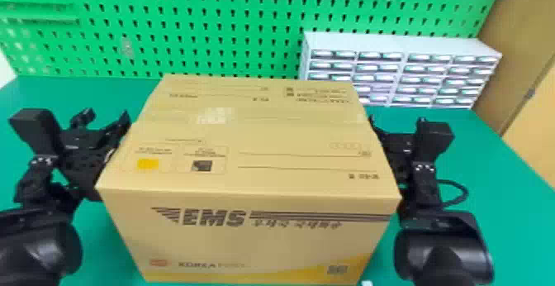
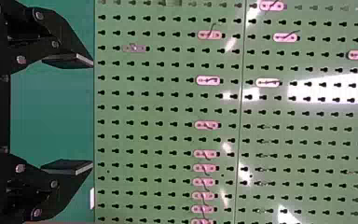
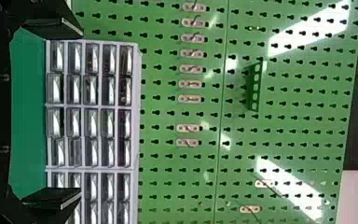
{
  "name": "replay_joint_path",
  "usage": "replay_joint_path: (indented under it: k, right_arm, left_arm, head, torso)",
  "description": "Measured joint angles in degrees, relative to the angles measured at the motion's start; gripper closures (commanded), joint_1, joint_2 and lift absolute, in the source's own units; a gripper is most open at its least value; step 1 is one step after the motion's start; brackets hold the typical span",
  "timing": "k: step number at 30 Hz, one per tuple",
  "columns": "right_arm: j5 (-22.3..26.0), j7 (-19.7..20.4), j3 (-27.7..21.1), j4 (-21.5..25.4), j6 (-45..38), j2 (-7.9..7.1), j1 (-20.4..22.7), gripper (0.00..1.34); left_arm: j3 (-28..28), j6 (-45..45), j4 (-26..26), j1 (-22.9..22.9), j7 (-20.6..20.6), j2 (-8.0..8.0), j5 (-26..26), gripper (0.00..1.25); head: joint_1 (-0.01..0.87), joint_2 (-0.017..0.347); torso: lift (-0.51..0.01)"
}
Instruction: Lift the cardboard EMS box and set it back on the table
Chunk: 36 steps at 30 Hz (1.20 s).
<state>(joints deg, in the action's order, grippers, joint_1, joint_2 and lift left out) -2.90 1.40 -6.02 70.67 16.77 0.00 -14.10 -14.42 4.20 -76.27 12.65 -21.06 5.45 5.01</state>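
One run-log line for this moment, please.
left gripper: open | right gripper: open | cardboard box: between the two arms | box lifted or resting: cannot tell

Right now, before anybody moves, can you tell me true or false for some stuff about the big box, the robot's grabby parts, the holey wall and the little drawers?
1. The cardboard EMS box is between the left gripper and the right gripper. True.
2. The box's top flaps stand wide open. False: the top is closed.
3. The pegboard behind the box is green. True.
4. The left gripper's jaws are shut tight. False: they are wide apart.
5. The small-drawer cabinet is at the back, toward the robot's left. False: it is toward the right.
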Motion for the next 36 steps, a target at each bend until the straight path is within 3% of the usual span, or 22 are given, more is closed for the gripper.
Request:
replay_joint_path:
  k: [28,36]
  right_arm:
    - [0.83,0.01,4.99,-1.16,-0.66,-0.02,-1.07,0.12]
    - [0.92,0.01,5.49,-1.16,-0.91,-0.01,-1.18,0.11]
  left_arm:
    - [3.94,-1.03,-1.24,-0.16,0.09,0.02,-0.86,0.48]
    - [4.01,-1.44,-1.88,-0.37,1.85,0.01,-1.54,0.48]
  head:
    - [0.678,-0.015]
    - [0.678,-0.015]
  torso:
    - [-0.093]
    - [-0.093]
